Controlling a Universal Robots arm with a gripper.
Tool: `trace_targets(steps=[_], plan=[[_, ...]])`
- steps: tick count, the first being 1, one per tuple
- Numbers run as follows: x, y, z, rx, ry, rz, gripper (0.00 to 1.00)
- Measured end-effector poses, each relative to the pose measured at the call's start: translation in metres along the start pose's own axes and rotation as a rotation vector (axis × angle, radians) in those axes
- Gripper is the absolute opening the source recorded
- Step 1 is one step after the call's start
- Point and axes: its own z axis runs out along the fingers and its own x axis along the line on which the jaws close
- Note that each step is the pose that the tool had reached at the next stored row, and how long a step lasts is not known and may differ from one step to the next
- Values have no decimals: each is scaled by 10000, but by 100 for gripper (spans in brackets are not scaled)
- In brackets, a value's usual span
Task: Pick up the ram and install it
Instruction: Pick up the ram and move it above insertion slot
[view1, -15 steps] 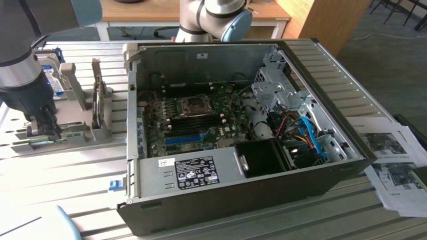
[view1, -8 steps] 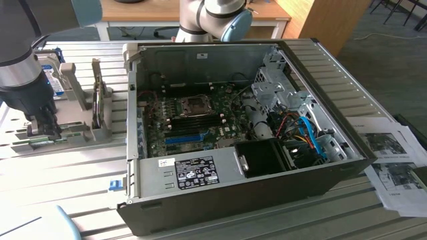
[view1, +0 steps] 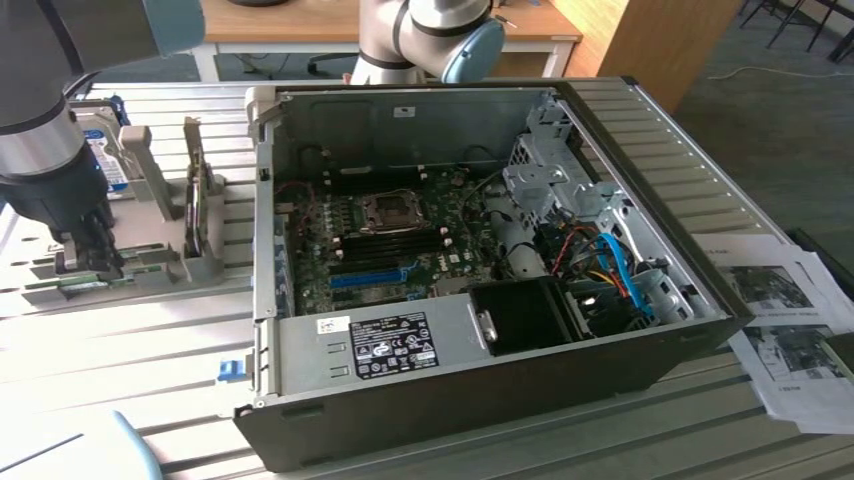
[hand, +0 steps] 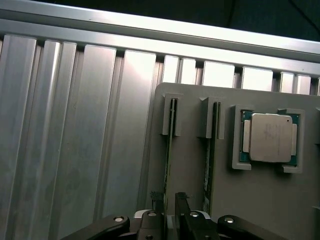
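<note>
Slatted table (view1: 134, 350); exterior: computer case (view1: 534, 395); wrist: jaws parted astride ram (hand: 169, 150).

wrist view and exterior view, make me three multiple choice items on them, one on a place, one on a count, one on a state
1. In the exterior view, where is the pincer?
A. over the motherboard
B. above the papers
C. at the grey holder, to the exterior view's left of the computer case

2. How many ram sticks stand on edge in the holder?
A. one
B. two
C. four

3. What is the pincer's state?
A. open, a finger on each side of one ram stick
B. shut, fingertips touching
C. shut on a sheet of paper

Answers: 1 C, it hangs low over the holder beside the case. 2 B, two thin boards sit in two slots. 3 A, a gap shows between the fingers and the stick runs into it.
</note>
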Motion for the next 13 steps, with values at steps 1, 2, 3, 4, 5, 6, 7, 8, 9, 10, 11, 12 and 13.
trace_targets(steps=[1, 2, 3, 4, 5, 6, 7, 8, 9, 10, 11, 12, 13], plan=[[0, 0, 4, -1, 0, 0, 23], [0, 0, 7, -2, 1, 0, 23], [0, 0, 7, -2, 0, 0, 23], [0, 0, 7, -3, 1, 0, 23], [0, 0, 7, -2, 0, 0, 23], [0, 0, 8, -1, 0, 0, 23], [0, -1, 9, 0, -1, 0, 23], [-1, -5, 11, 4, -2, 1, 23], [0, -9, 10, 3, -1, 2, 23], [1, -14, 8, 0, 0, 1, 23], [2, -19, 8, 1, 0, 0, 23], [2, -23, 8, 0, 0, 1, 23], [3, -28, 8, 0, 0, 1, 23]])
